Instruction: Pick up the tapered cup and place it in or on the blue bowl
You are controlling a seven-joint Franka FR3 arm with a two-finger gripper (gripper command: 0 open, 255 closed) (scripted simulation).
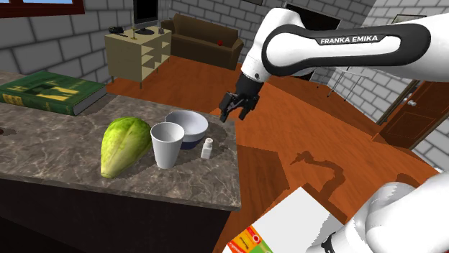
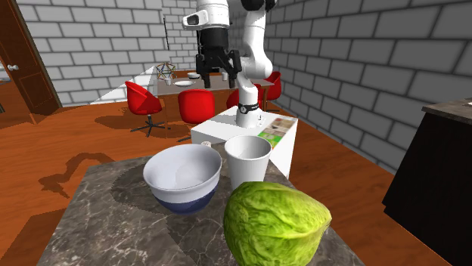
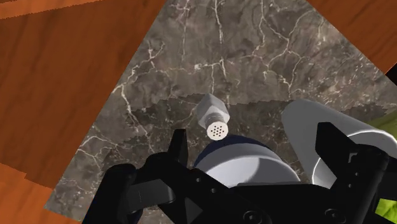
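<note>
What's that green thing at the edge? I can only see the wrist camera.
Observer: A lettuce. It lies on the counter, right beside the white cup.
Operator: Is anything else up there that I'm missing?
Observer: Yes, a green book lies at the counter's far end, at the shoulder view's left.
Operator: Are the fingers near the cup?
Observer: Not really. From the side, the gripper hangs in the air, higher than the cup and to the right of the bowl in the shoulder view, touching nothing.
</note>
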